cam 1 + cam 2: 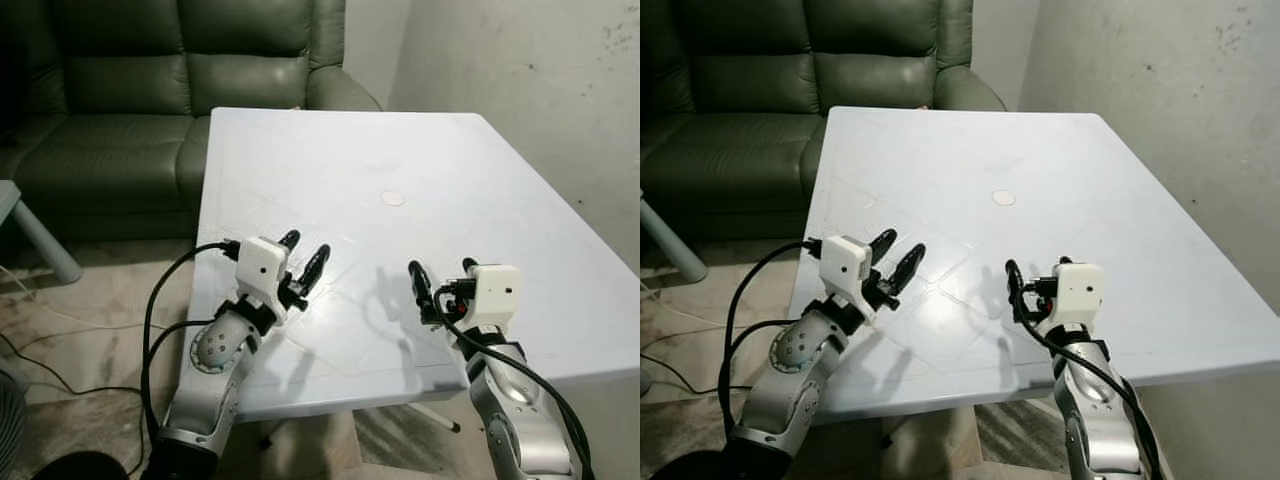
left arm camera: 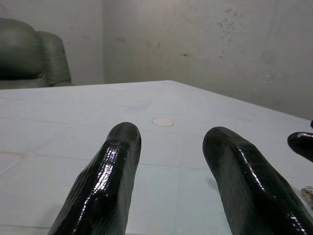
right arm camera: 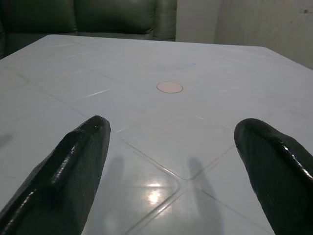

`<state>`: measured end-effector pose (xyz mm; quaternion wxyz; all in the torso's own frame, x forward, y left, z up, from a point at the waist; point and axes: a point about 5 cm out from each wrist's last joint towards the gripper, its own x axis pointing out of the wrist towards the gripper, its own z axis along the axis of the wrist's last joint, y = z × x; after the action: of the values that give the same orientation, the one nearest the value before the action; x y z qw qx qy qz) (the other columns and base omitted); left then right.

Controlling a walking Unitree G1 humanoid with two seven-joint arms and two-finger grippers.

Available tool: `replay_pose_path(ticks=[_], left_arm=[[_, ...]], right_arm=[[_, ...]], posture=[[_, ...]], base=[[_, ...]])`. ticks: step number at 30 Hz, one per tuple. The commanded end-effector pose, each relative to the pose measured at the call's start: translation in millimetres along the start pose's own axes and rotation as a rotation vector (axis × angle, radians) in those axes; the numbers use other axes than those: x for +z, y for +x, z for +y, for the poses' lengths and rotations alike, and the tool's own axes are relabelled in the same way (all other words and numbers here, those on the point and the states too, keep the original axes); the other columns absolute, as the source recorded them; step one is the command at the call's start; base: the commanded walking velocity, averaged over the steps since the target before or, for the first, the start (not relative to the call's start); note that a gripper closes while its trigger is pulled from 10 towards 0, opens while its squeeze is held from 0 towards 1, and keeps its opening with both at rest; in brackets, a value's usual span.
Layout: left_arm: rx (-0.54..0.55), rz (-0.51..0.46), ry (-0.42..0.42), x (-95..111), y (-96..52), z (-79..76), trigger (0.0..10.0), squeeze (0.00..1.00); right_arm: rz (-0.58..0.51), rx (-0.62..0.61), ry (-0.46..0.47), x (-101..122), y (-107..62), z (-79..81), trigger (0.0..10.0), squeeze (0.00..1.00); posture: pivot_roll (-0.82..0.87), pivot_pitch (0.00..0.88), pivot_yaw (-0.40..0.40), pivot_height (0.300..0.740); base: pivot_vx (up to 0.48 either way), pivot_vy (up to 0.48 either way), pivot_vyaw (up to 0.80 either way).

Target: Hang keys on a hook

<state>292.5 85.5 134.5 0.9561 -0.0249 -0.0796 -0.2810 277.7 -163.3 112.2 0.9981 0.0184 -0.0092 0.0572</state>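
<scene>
My left gripper (image 1: 306,245) hovers open just above the near left part of the white table (image 1: 330,150), with nothing between its fingers (image 2: 115,166). My right gripper (image 1: 442,266) is held open over the near right part of the table, also empty, its fingers (image 3: 73,161) spread wide. Both point across the tabletop toward a small round pale disc (image 1: 393,198) set in the table's middle. One tip of the right gripper's fingers (image 2: 301,144) shows in the left wrist view.
A dark green sofa (image 1: 120,100) stands behind the table at the left. A bare grey wall (image 1: 540,80) runs along the right. A pale side-table leg (image 1: 45,245) and loose cables (image 1: 40,360) are on the floor at the left.
</scene>
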Motion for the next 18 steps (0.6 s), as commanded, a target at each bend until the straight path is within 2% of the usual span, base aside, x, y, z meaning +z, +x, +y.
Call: replay_pose_path(ticks=[1, 3, 4, 9, 14, 18], left_arm=[[-0.014, -0.015, -0.029, 3, 2.6, -5.9, 10.0, 0.0], [-0.011, -0.022, -0.053, 4, 2.9, -5.8, 10.0, 0.0], [-0.003, -0.007, -0.037, 4, 3.5, -5.3, 10.0, 0.0], [0.044, -0.007, 0.008, 5, 5.5, -4.6, 10.0, 0.0], [0.042, -0.003, 0.007, 5, 4.8, -7.7, 10.0, 0.0], [-0.022, 0.032, 0.027, -1, 0.4, -16.1, 10.0, 0.0]], right_arm=[[0.007, -0.009, -0.002, 0, -1.8, -3.7, 10.0, 0.0], [0.007, -0.009, -0.004, 0, -2.1, -3.8, 10.0, 0.0], [0.004, -0.009, -0.004, 0, -2.5, -4.1, 10.0, 0.0], [0.0, 0.003, 0.002, 1, -3.2, -3.1, 10.0, 0.0], [0.005, 0.043, 0.011, 1, -4.3, 1.1, 10.0, 0.0], [0.049, 0.099, -0.025, -4, -4.8, 5.1, 10.0, 0.0]], posture=[[-0.17, 0.033, -0.055, 0.74], [-0.17, 0.037, -0.056, 0.74], [-0.17, 0.037, -0.056, 0.74], [-0.17, 0.036, -0.059, 0.74], [-0.17, 0.038, -0.06, 0.74], [-0.17, 0.039, -0.063, 0.74]], base=[[0.0, 0.0, -0.67], [0.0, 0.0, -0.67], [0.0, 0.0, -0.61], [0.0, 0.0, 0.0], [0.0, 0.0, 0.0], [0.0, 0.0, 0.0]])
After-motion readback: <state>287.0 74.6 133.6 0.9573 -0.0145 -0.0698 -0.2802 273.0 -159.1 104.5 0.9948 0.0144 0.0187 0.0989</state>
